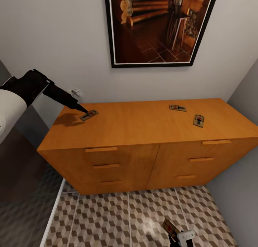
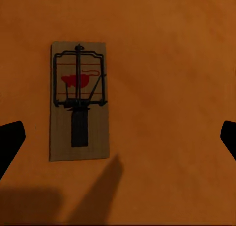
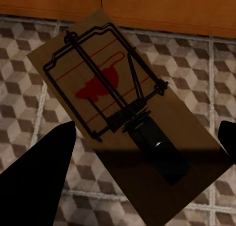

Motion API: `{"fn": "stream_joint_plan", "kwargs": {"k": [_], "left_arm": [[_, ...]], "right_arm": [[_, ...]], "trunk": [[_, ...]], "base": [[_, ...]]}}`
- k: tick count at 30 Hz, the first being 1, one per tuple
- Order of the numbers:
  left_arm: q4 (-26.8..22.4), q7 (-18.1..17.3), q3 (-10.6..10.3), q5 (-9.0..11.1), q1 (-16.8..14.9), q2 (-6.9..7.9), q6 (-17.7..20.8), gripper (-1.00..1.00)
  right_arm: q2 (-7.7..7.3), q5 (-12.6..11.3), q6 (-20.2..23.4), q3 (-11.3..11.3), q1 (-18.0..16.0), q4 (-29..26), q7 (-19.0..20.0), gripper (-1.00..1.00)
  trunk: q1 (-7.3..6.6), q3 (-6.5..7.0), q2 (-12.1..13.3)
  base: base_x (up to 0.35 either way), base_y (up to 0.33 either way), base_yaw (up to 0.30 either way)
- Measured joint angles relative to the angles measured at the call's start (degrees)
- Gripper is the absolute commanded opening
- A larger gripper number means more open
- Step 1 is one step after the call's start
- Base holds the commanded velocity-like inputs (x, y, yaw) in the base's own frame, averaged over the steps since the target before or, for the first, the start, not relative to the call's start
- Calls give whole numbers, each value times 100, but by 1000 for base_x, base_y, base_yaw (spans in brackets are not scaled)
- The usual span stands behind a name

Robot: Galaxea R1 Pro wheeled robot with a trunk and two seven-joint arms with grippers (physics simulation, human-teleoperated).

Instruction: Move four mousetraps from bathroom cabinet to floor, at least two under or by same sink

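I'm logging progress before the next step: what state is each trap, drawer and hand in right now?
Left mousetrap: flat on the cabinet top, ungrasped.
Two right mousetraps: flat on the cabinet top, apart.
Fourth mousetrap: off the cabinet, above the tiled floor at the right hand; grip unclear.
Drawers: all closed.
Left hand: open, over the left mousetrap.

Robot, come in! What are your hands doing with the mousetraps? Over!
Left gripper open above a flat tan wooden mousetrap on the orange-brown wooden cabinet. Right gripper holds a second trap over the cube-patterned tiled floor. Nothing in the way.
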Motion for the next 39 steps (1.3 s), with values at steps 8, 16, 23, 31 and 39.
{"fn": "stream_joint_plan", "kwargs": {"k": [8,16,23,31,39], "left_arm": [[0,-8,0,-2,0,2,0,100],[0,-5,3,1,71,-3,-1,100],[1,-3,5,4,87,0,-8,100],[0,-4,5,0,96,2,-9,100],[0,0,4,-5,96,2,-9,100]], "right_arm": [[0,0,0,0,0,0,0,-100],[0,0,0,0,-2,0,-1,-100],[0,0,0,0,1,0,0,-100],[0,0,0,0,-1,0,2,-100],[0,0,0,0,-1,0,0,-100]], "trunk": [[0,0,0],[0,0,0],[0,0,0],[0,0,0],[0,-46,0]], "base": [[0,5,0],[0,0,0],[0,31,0],[0,30,0],[0,1,0]]}}
